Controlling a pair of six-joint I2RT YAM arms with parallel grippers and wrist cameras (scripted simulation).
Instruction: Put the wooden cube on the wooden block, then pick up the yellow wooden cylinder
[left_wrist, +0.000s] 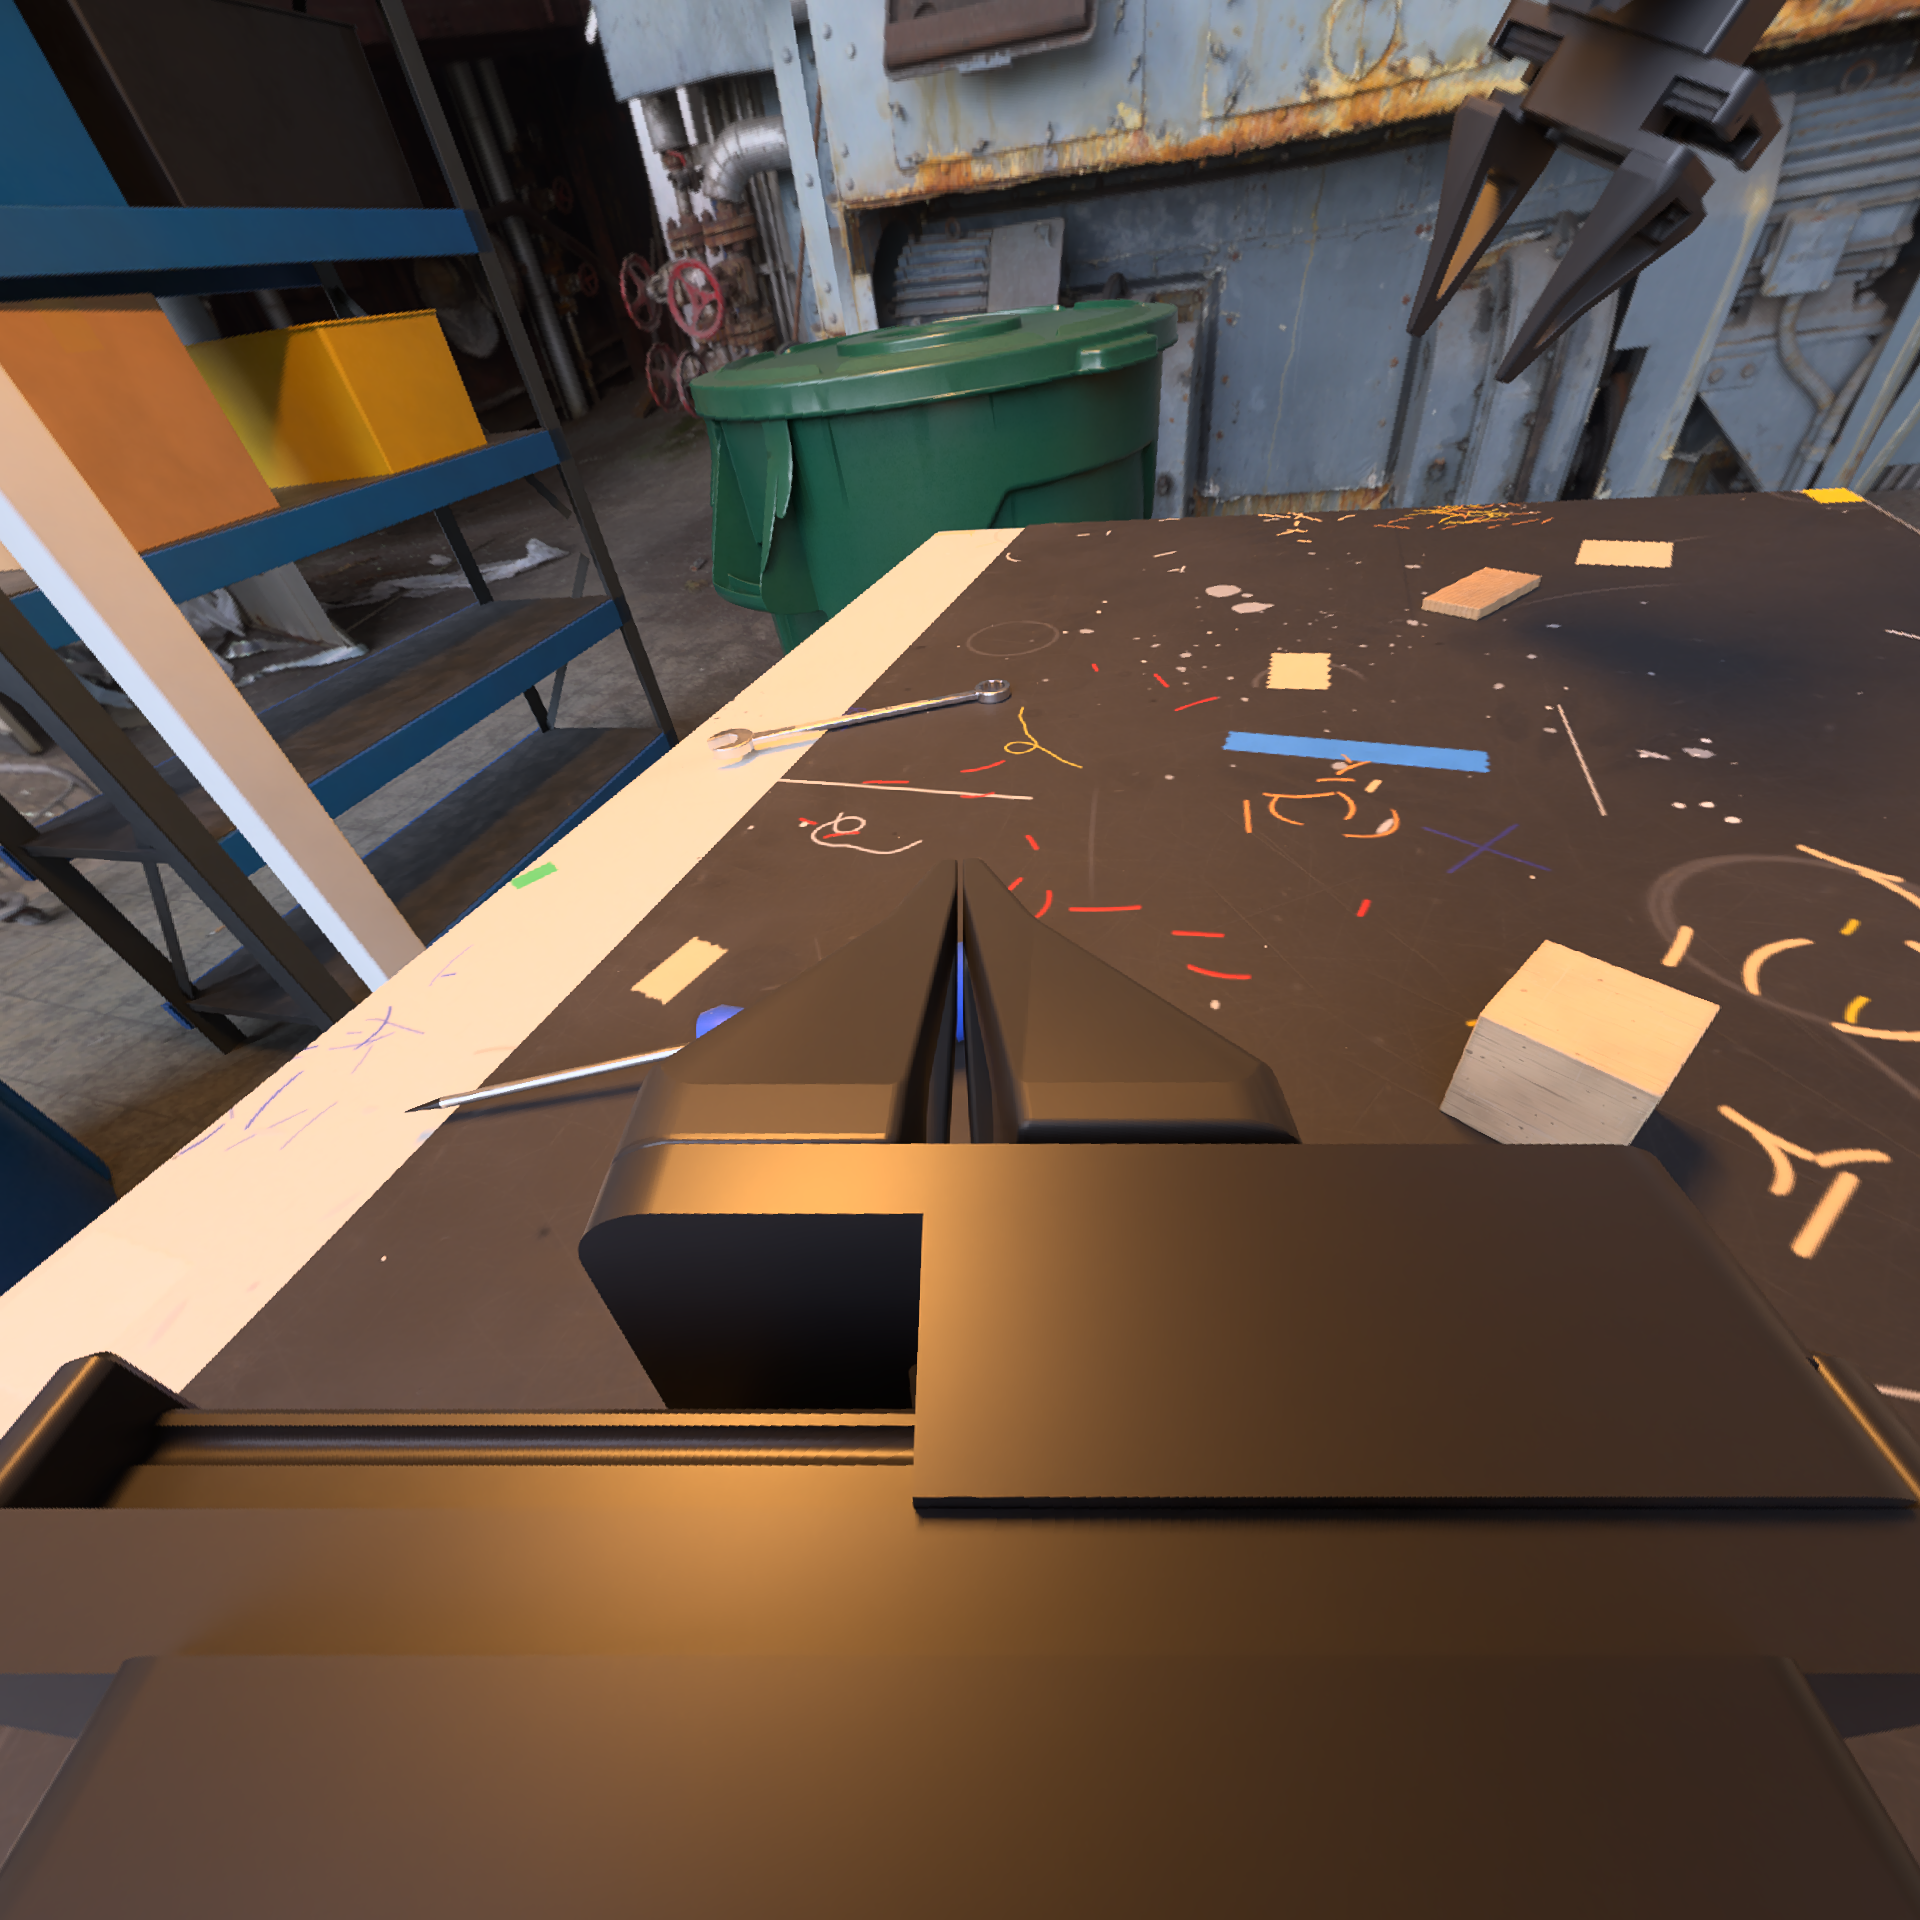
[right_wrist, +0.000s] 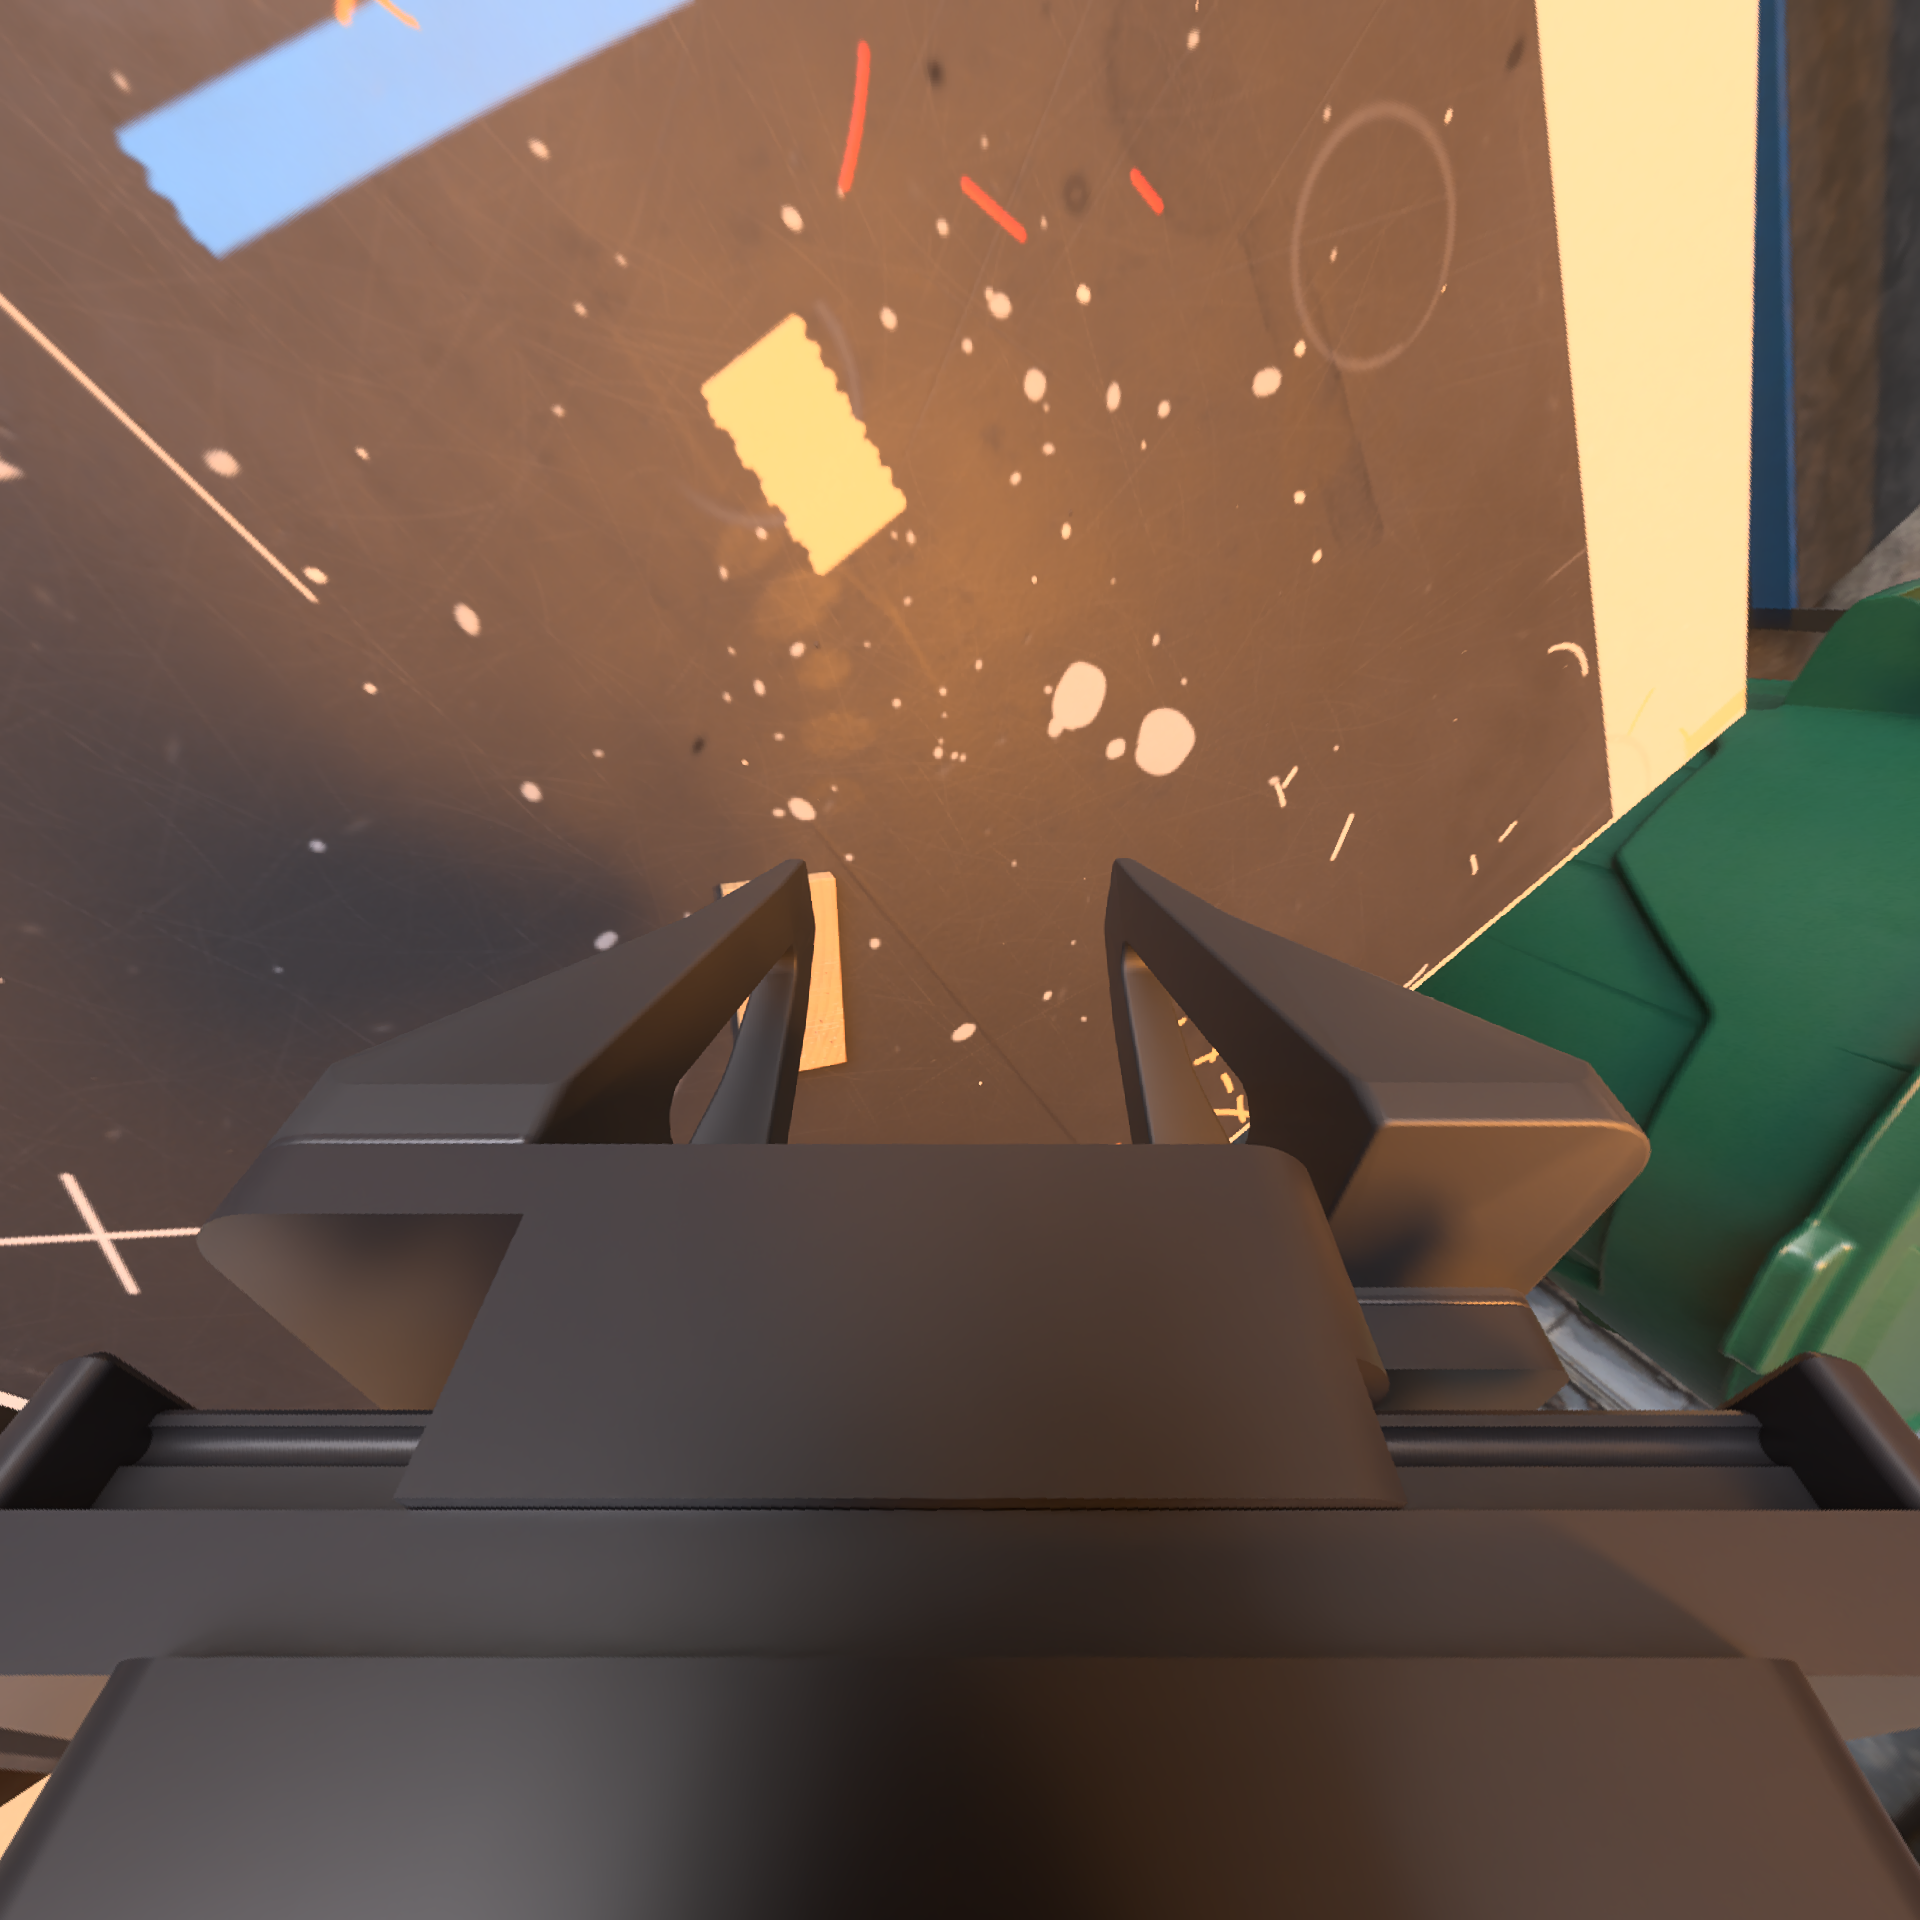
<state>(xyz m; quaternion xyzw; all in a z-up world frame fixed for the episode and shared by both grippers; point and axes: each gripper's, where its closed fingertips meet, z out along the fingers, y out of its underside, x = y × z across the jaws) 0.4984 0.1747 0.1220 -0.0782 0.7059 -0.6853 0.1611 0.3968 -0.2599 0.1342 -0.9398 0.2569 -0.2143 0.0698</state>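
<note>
In the left wrist view, a pale wooden cube (left_wrist: 1579, 1044) sits on the dark tabletop, to the right of my left gripper (left_wrist: 957, 873). That gripper is shut with nothing between its fingers. A flat wooden block (left_wrist: 1481, 592) lies far back on the table. My right gripper (left_wrist: 1463, 351) hangs open above it. In the right wrist view, the right gripper (right_wrist: 958, 868) is open and empty above the table. The wooden block (right_wrist: 826, 977) shows as a strip beside its left finger, mostly hidden. No yellow cylinder is in view.
A wrench (left_wrist: 862, 715) lies at the table's pale left edge. A thin pointed tool with a blue handle (left_wrist: 540, 1081) lies behind my left fingers. A green bin (left_wrist: 935, 436) stands beyond the table corner and also shows in the right wrist view (right_wrist: 1766, 987). Blue shelving (left_wrist: 312, 499) stands on the left.
</note>
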